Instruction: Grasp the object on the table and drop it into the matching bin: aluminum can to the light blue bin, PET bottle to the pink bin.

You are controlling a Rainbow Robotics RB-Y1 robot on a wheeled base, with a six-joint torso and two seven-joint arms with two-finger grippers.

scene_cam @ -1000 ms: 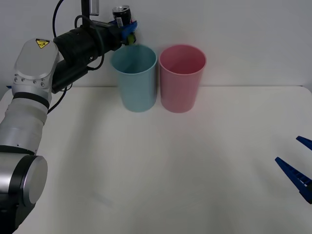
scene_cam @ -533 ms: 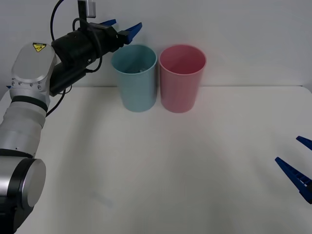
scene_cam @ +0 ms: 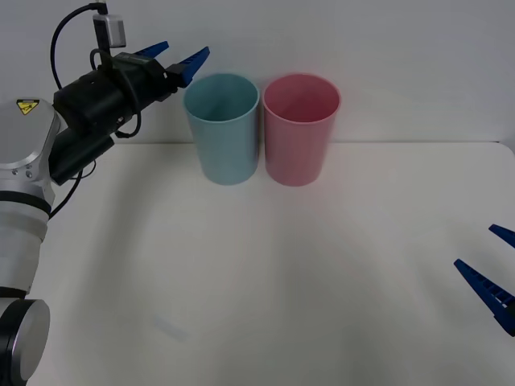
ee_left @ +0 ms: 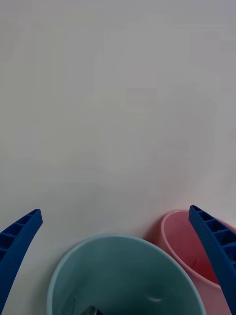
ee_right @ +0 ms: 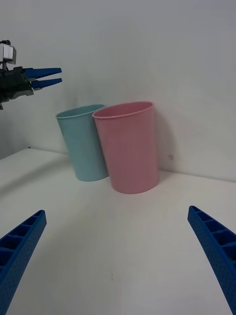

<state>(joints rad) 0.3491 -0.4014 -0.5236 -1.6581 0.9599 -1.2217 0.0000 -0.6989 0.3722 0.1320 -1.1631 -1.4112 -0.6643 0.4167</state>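
Left hand (scene_cam: 172, 58): fingers spread wide, empty, raised at ten o'clock of the light blue bin (scene_cam: 221, 129); aluminum can (ee_left: 90, 311) glimpsed deep inside that bin, pink bin (scene_cam: 300, 129) touching at its three o'clock. Right hand (scene_cam: 492, 273): wide, idle, high over the counter (scene_cam: 265, 281). Risk: a low withdrawal could clip the rim and tip both bins.
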